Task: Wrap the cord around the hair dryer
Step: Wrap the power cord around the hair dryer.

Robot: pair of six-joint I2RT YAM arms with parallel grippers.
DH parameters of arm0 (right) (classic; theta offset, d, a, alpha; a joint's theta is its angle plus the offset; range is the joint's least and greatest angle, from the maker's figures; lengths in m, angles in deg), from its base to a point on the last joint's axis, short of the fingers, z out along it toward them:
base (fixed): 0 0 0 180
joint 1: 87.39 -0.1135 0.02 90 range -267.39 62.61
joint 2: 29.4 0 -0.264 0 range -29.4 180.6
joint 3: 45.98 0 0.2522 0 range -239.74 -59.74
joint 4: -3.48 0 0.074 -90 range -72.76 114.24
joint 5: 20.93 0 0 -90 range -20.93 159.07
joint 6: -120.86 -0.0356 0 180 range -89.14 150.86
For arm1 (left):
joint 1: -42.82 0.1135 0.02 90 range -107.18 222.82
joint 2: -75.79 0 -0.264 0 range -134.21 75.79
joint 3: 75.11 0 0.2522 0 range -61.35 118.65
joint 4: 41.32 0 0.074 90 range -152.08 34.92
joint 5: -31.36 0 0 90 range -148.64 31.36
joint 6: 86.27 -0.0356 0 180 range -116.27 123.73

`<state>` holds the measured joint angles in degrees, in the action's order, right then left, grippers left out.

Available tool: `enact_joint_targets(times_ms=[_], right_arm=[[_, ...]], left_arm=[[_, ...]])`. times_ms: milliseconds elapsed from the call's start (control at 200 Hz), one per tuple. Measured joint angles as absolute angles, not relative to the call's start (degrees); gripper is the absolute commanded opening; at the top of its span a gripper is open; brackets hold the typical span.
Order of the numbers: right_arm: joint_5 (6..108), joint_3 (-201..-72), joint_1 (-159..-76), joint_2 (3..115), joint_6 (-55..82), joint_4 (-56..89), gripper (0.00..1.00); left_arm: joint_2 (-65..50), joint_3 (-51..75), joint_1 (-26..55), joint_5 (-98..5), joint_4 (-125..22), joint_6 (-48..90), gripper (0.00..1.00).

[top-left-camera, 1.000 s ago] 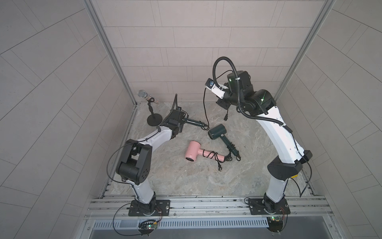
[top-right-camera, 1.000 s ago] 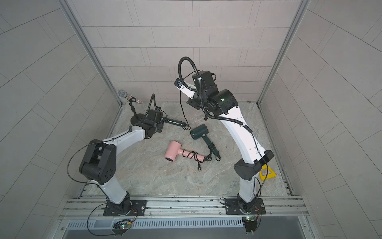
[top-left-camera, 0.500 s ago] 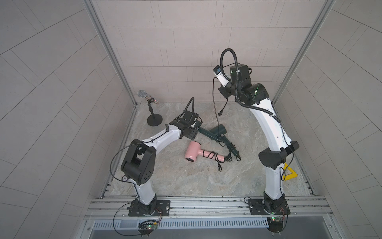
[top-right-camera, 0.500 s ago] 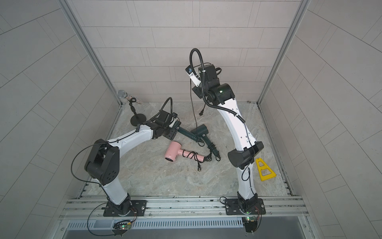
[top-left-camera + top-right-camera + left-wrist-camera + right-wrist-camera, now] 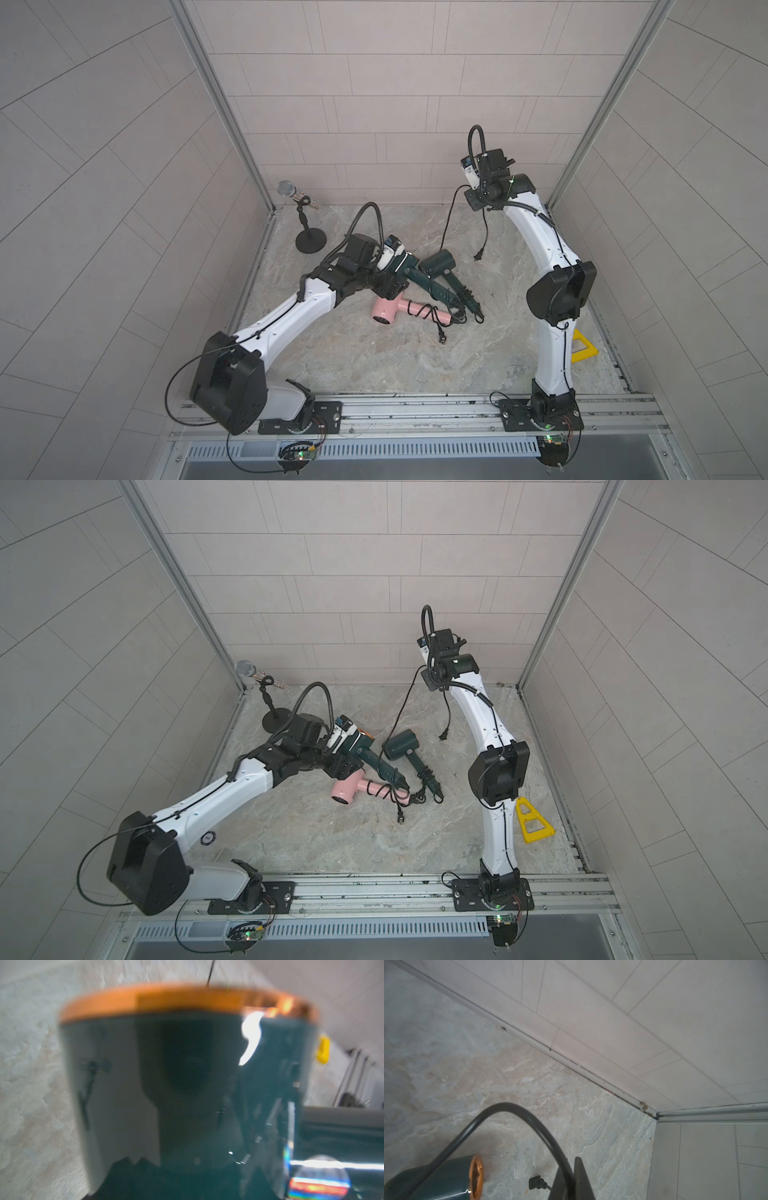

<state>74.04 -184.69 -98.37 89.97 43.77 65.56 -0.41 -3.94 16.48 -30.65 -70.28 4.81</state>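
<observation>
Left claw (image 5: pixel 394 271): clamping the green hair dryer (image 5: pixel 408 262) by its body, low near the worktop's (image 5: pixel 374 361) middle.
Right claw (image 5: pixel 477 200): pinching the cord (image 5: pixel 444 232) shut, raised near the back wall (image 5: pixel 395 104), plug (image 5: pixel 478 256) dangling below.
Neighbours: second green dryer (image 5: pixel 438 262) and pink dryer (image 5: pixel 384 309) lying just beside the held one.

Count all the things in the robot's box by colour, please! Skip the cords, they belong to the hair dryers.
green hair dryers: 2
pink hair dryer: 1
black and silver microphone: 1
yellow triangle: 1
black and white round thing: 1
Total: 6
</observation>
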Motion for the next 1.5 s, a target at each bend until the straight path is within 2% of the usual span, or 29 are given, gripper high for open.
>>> enact_joint_targets(times_ms=[135, 245, 630, 871, 1201, 1501], right_arm=[[72.66, -163.38, -97.76, 83.48, 42.81, 58.94, 0.00], [71.63, -152.08, -98.46, 76.95, 41.89, 55.79, 0.00], [68.18, -131.36, -102.88, 54.06, 41.39, 49.97, 0.00], [64.20, -132.58, -106.92, 52.82, 42.57, 55.37, 0.00], [65.78, -135.53, -110.31, 54.37, 43.75, 58.43, 0.00], [69.54, -140.65, -112.10, 53.69, 45.87, 57.93, 0.00]], left_arm=[[1.92, -7.44, 25.63, -28.75, -57.19, 16.99, 0.00], [0.37, -6.17, 30.68, -34.26, -54.94, 23.61, 0.00], [-10.38, 3.51, 31.45, -60.81, -61.83, 29.90, 0.00], [-16.59, 4.19, 31.56, -65.79, -62.24, 32.99, 0.00], [-16.83, 6.94, 31.53, -63.19, -63.81, 32.59, 0.00], [-19.67, 7.12, 29.83, -55.06, -67.88, 29.73, 0.00]])
